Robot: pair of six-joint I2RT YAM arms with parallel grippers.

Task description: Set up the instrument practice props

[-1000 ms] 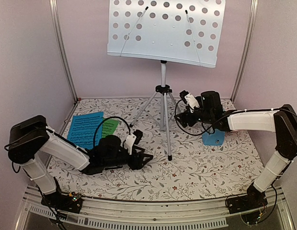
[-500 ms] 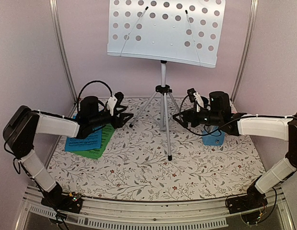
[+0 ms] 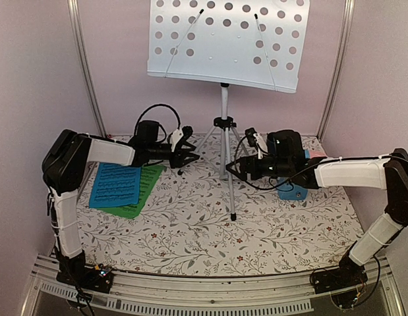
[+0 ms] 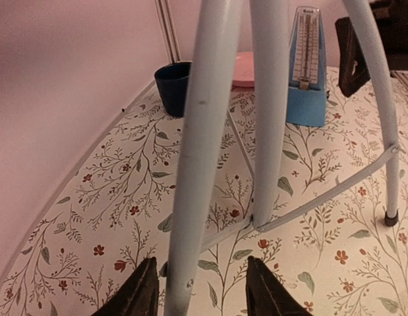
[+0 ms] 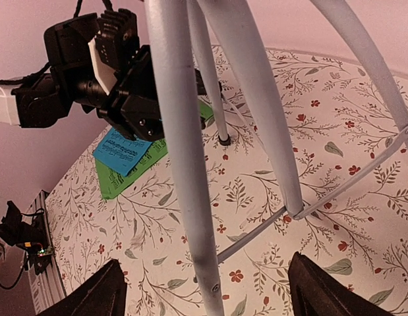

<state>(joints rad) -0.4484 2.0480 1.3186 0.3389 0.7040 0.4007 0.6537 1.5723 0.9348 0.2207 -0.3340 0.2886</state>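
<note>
1. Top external: music stand (image 3: 224, 46) upright at the surface's (image 3: 276, 230) back middle.
2. Left fingers (image 4: 139, 294) part-open, astride a tripod leg (image 4: 194, 164), not clamped.
3. Right fingers (image 5: 90, 296) wide apart around another leg (image 5: 184, 164).

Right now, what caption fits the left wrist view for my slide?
Left hand open around a tripod leg, with blue metronome, dark mug and pink plate beyond.

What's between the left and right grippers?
The tripod legs. Top view: left gripper and right gripper flank them; in each wrist view one leg stands between open jaws.
</note>
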